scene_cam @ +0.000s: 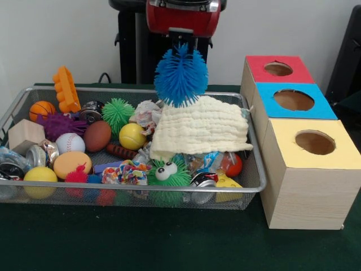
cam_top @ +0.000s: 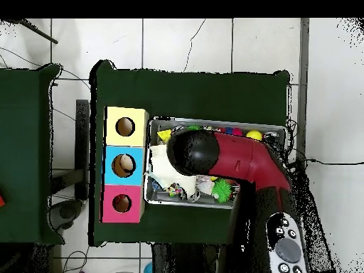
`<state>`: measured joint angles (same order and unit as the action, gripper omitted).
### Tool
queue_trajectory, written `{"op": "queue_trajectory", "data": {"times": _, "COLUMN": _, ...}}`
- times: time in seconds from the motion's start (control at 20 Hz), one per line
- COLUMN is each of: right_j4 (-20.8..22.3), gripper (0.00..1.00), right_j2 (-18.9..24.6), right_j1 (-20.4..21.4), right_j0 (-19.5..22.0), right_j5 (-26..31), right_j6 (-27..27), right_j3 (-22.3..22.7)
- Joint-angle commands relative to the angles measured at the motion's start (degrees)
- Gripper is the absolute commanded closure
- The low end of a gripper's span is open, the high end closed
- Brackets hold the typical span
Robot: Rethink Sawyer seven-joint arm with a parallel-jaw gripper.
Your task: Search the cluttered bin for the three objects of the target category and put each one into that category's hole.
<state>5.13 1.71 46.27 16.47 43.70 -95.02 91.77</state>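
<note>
- Hanging from the claw is a blue spiky ball, lifted clear above the bin; the fingers are pressed together on the ball's top tuft.
- Directly beneath the ball lies a cream cloth, draped over toys in the bin's right half.
- In front of the cloth sits a green spiky toy with googly eyes, and beside it a yellow ball.
- Further left are a brown ball, a baseball, a small basketball and an orange plastic piece leaning on the rim.
- The red hole is in the far section of the wooden box just beside the bin, apart from the ball.
- Overhead, the arm covers much of the bin.
</note>
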Motion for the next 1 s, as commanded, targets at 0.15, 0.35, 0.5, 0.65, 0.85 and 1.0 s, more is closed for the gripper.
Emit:
{"op": "queue_trajectory", "data": {"times": 0.15, "right_j4": -0.4, "gripper": 1.0, "right_j2": 3.1, "right_j1": -1.5, "right_j0": 6.4, "right_j5": -3.9, "right_j6": -1.4, "right_j3": 5.2}}
{"op": "queue_trajectory", "data": {"times": 0.35, "right_j4": 1.2, "gripper": 1.0, "right_j2": 4.5, "right_j1": 0.0, "right_j0": 10.7, "right_j5": -5.2, "right_j6": 3.3, "right_j3": 7.6}}
{"op": "queue_trajectory", "data": {"times": 0.5, "right_j4": 2.4, "gripper": 1.0, "right_j2": 5.8, "right_j1": 0.5, "right_j0": 13.9, "right_j5": -5.2, "right_j6": 6.3, "right_j3": 8.0}}
{"op": "queue_trajectory", "data": {"times": 0.65, "right_j4": 3.6, "gripper": 1.0, "right_j2": 7.1, "right_j1": 1.0, "right_j0": 16.7, "right_j5": -4.6, "right_j6": 9.2, "right_j3": 8.0}}
{"op": "queue_trajectory", "data": {"times": 0.85, "right_j4": 5.5, "gripper": 1.0, "right_j2": 9.0, "right_j1": 1.1, "right_j0": 20.1, "right_j5": -3.7, "right_j6": 12.1, "right_j3": 7.5}}
{"op": "queue_trajectory", "data": {"times": 1.0, "right_j4": 7.2, "gripper": 1.0, "right_j2": 10.7, "right_j1": 1.0, "right_j0": 22.4, "right_j5": -2.5, "right_j6": 14.0, "right_j3": 6.5}}
